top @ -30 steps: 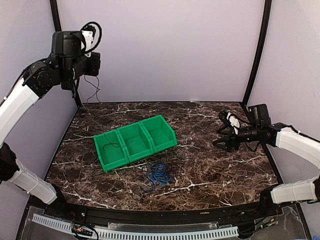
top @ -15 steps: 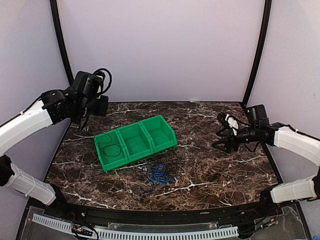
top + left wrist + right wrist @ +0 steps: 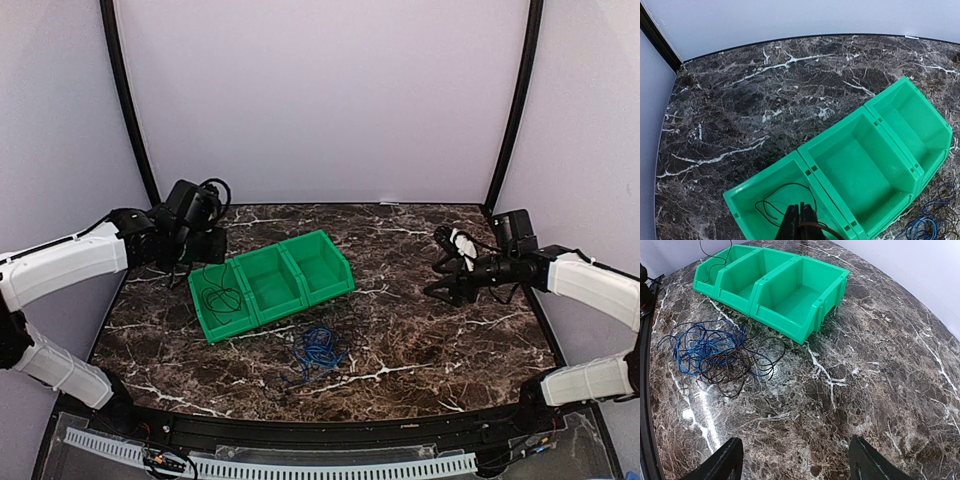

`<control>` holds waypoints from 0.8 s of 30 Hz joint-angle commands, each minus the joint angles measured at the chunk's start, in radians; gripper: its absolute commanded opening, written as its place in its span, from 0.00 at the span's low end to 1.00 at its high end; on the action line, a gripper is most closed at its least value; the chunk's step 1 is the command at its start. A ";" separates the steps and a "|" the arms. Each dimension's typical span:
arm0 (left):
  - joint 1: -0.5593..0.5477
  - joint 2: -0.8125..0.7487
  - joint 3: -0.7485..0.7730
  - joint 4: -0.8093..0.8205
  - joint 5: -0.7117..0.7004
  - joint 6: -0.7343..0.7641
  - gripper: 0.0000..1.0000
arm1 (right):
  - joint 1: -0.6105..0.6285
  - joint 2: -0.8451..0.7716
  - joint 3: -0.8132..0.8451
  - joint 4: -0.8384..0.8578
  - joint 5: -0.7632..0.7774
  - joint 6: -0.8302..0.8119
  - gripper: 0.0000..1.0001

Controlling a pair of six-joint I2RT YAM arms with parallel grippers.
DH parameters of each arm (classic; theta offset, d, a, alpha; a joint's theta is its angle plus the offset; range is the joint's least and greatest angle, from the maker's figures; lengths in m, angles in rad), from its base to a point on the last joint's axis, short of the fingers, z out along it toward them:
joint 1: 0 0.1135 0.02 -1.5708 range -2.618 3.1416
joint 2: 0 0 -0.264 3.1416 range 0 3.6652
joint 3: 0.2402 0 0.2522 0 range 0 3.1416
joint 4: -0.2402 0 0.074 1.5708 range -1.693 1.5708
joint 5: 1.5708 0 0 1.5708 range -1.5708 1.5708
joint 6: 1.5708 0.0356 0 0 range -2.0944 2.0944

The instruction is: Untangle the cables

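Soft, even light is falling from overhead, making every view bright and sharp. The green bin (image 3: 785, 320) is casting only a short, faint shadow on the counter (image 3: 880, 350) just beside its right end.

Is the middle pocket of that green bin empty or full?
Empty: the middle compartment shows bare green floor; a black cable lies in the neighbouring compartment.

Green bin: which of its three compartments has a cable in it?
The end compartment nearest the left gripper: a thin black cable is coiled inside, while the middle compartment and far compartment hold nothing.
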 commanded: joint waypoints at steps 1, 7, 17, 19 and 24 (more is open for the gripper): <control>0.015 0.033 -0.061 0.058 0.060 -0.060 0.00 | -0.005 0.007 0.011 0.001 -0.010 -0.013 0.74; 0.071 0.066 -0.122 0.078 0.123 -0.101 0.00 | -0.004 0.016 0.017 -0.010 -0.010 -0.020 0.74; 0.083 0.065 -0.193 0.062 0.266 -0.174 0.00 | -0.004 0.023 0.017 -0.013 -0.012 -0.026 0.74; 0.083 0.066 -0.206 0.052 0.284 -0.187 0.00 | -0.004 0.024 0.019 -0.016 -0.012 -0.028 0.74; 0.083 0.087 -0.222 0.054 0.276 -0.190 0.00 | -0.004 0.024 0.019 -0.016 -0.013 -0.029 0.74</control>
